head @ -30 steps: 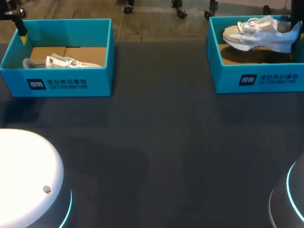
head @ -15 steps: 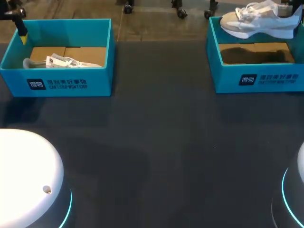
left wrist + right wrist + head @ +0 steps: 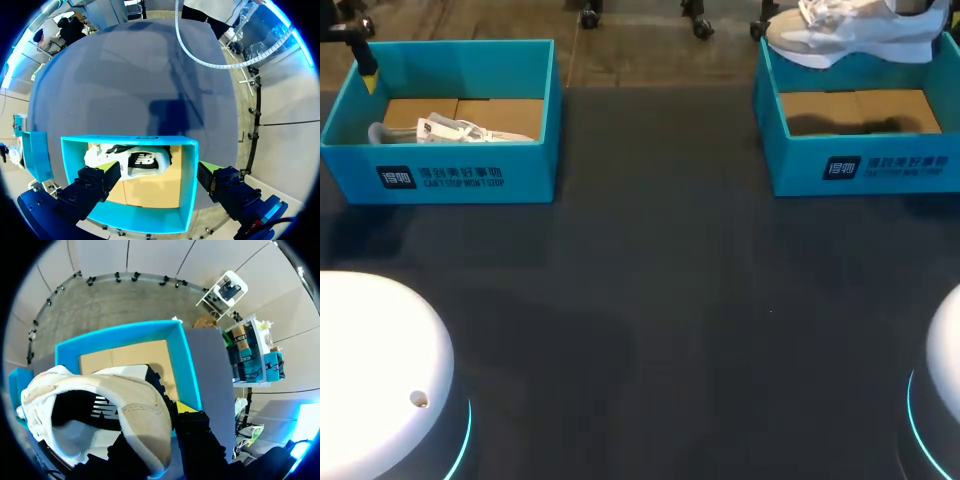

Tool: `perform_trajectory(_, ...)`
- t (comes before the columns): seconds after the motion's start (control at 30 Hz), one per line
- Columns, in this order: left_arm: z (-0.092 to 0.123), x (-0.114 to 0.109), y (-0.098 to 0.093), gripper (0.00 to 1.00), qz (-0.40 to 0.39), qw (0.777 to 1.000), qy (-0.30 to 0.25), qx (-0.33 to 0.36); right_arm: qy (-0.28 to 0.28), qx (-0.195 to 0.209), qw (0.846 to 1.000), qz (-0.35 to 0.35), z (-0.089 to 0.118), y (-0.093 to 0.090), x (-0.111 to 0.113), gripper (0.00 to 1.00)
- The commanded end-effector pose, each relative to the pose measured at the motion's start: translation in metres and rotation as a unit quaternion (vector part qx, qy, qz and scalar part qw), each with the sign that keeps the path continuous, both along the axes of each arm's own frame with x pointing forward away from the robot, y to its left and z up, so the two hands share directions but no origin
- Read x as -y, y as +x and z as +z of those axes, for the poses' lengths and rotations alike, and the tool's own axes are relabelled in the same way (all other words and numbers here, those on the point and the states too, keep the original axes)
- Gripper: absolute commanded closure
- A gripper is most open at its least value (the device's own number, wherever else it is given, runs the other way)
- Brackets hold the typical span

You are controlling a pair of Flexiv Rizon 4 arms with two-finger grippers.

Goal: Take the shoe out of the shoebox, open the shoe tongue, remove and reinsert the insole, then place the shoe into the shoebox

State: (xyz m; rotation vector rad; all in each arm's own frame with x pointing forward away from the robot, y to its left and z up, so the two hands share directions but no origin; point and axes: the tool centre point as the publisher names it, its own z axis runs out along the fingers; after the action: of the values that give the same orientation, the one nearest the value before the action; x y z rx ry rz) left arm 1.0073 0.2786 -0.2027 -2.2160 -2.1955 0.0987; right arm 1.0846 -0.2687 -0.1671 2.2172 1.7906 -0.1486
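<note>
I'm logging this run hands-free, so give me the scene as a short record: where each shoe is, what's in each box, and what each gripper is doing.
held shoe: white and beige, in the air over the right shoebox's far wall
right shoebox: teal, only its cardboard floor showing inside
left shoebox: teal, second shoe lying inside
right gripper: shut on the held shoe at its heel end
left gripper: open, above the left shoebox, touching nothing
table: dark, both boxes along its far side
</note>
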Motion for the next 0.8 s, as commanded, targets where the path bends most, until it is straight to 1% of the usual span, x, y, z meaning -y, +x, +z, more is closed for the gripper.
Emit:
perform_trajectory(0.03,0.000,0.000,-0.002,0.00,0.000,1.000,0.001,0.002,-0.015,0.046,0.999,0.010,0.026,-0.031,-0.023,1.00)
perform_trajectory(0.17,0.000,0.000,-0.002,0.00,0.000,1.000,0.001,0.002,-0.007,0.056,0.998,0.018,0.033,-0.052,-0.047,1.00)
perform_trajectory(0.27,0.000,0.000,-0.002,0.00,0.000,1.000,0.001,0.002,-0.011,0.055,0.998,0.021,0.036,-0.067,-0.063,1.00)
perform_trajectory(0.37,0.000,0.000,-0.002,0.00,0.000,1.000,0.001,0.002,-0.018,0.052,0.998,0.024,0.039,-0.077,-0.078,1.00)
perform_trajectory(0.4,0.000,0.000,-0.002,0.00,0.000,1.000,0.001,0.002,-0.020,0.050,0.998,0.023,0.039,-0.082,-0.086,1.00)
perform_trajectory(0.53,0.000,0.000,-0.002,0.00,0.000,1.000,0.001,0.002,-0.025,0.046,0.999,0.015,0.040,-0.099,-0.103,1.00)
perform_trajectory(0.63,0.000,0.000,-0.002,0.00,0.000,1.000,0.001,0.002,-0.039,0.050,0.998,0.016,0.041,-0.113,-0.116,1.00)
perform_trajectory(0.73,0.000,0.000,-0.002,0.00,0.000,1.000,0.001,0.002,-0.049,0.044,0.998,0.019,0.042,-0.127,-0.130,1.00)
perform_trajectory(0.8,0.000,0.000,-0.002,0.00,0.000,1.000,0.001,0.002,-0.050,0.043,0.998,0.019,0.042,-0.133,-0.139,1.00)
